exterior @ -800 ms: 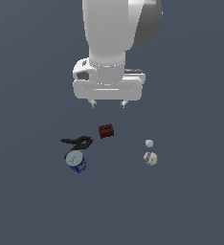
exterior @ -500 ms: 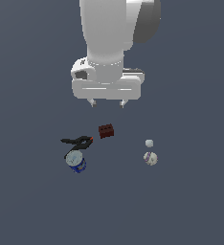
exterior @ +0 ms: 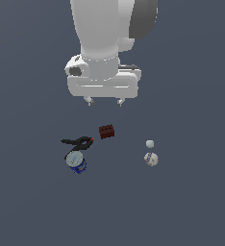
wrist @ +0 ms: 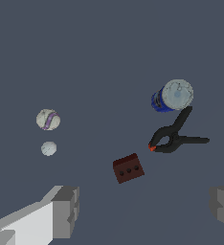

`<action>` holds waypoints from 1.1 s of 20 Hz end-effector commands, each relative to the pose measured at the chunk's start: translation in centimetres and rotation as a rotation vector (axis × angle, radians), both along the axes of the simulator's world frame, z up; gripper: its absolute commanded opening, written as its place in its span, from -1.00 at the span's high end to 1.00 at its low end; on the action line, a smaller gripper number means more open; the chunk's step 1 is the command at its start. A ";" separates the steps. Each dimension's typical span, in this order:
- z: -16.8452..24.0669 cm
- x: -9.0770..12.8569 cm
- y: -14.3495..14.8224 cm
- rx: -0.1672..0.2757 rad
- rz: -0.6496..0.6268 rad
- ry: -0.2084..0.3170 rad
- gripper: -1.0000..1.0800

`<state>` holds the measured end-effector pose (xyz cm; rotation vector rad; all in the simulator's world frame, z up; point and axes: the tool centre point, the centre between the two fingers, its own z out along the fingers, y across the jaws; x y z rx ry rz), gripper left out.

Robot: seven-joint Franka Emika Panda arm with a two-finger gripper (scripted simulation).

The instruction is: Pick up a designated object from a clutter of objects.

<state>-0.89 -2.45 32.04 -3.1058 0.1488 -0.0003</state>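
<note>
The designated object, a small dark red-brown block (exterior: pixel 106 131) with a row of holes (wrist: pixel 128 168), lies on the grey floor amid the clutter of objects. My gripper (exterior: pixel 105 102) hangs well above and slightly behind it, open, with nothing between its fingers (wrist: pixel 66 210). In the wrist view the block sits between the two finger pads. A black orange-tipped clamp (exterior: pixel 77 142) (wrist: pixel 173 137) lies just off the block toward the exterior view's left.
A blue can with a pale lid (exterior: pixel 76 162) (wrist: pixel 173 95) stands by the clamp's handles. A white ball (exterior: pixel 151 159) (wrist: pixel 48 119) and a tiny white ball (exterior: pixel 150 143) (wrist: pixel 49 148) lie toward the exterior view's right.
The arm has shifted slightly toward the exterior view's left. The objects on the floor have not moved.
</note>
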 end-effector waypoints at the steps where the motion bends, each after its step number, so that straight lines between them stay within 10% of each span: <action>1: -0.2 0.0 0.0 0.000 -0.006 0.001 -0.92; 22: -9.2 -1.1 0.0 0.007 -0.399 0.015 -0.92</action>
